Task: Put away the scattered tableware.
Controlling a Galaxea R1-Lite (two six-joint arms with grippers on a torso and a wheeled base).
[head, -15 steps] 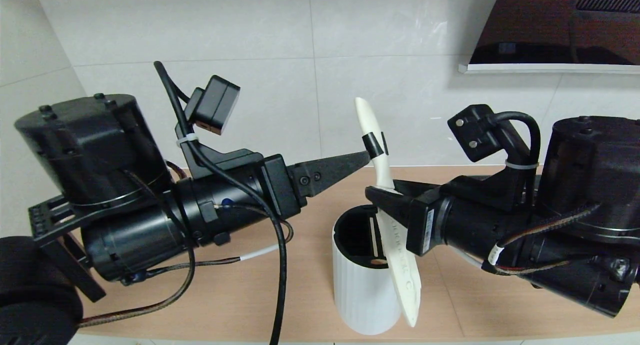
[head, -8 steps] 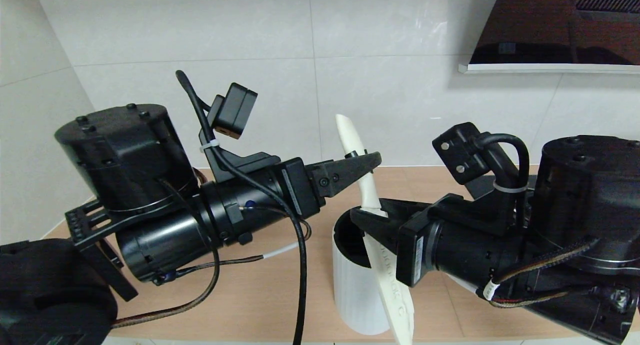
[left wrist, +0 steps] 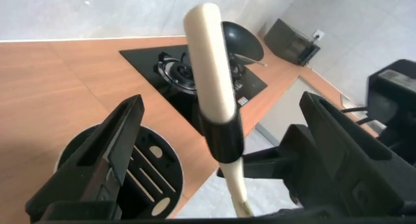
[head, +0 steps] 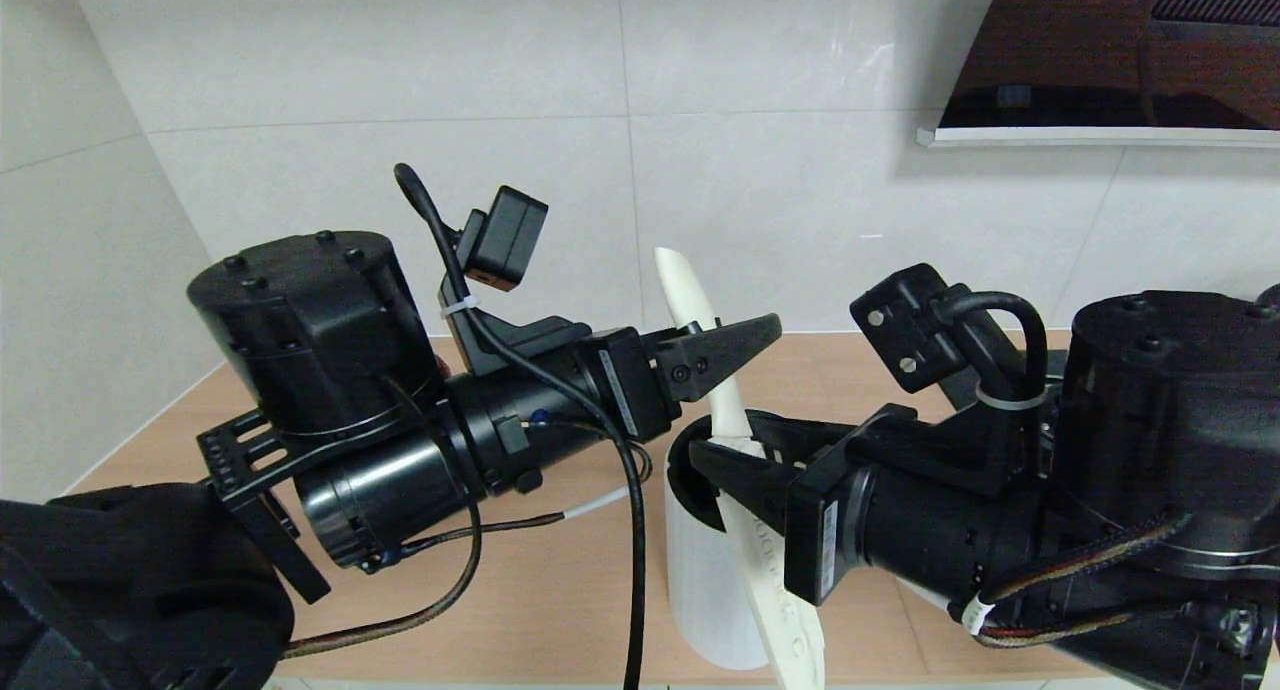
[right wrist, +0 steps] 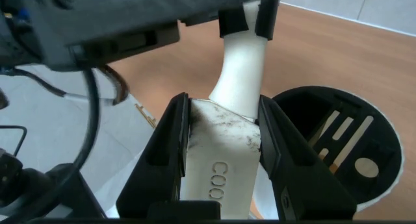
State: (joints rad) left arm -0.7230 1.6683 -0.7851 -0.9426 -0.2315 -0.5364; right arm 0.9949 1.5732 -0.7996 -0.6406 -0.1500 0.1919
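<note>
A cream knife (head: 688, 292) with a black band on its handle stands handle-up and blade-down, just in front of a white ribbed holder (head: 700, 580). My right gripper (head: 730, 445) is shut on it where blade meets handle; in the right wrist view the fingers (right wrist: 170, 149) press both sides of the blade (right wrist: 224, 169). My left gripper (head: 738, 355) is open around the handle. In the left wrist view its fingers (left wrist: 120, 143) stand wide apart, clear of the handle (left wrist: 209, 62). The holder's black slotted top (left wrist: 140, 178) lies below, and the blade hangs outside its rim (right wrist: 364, 107).
The holder stands on a wooden counter (head: 560, 590) near its front edge. A black gas hob (left wrist: 182, 68) with a dark pan (left wrist: 242, 41) lies farther along the counter. A dark range hood (head: 1120, 60) hangs on the tiled wall at the upper right.
My left gripper, open a second ago, is still open. Both arms and the knife have shifted down, closer to the holder.
</note>
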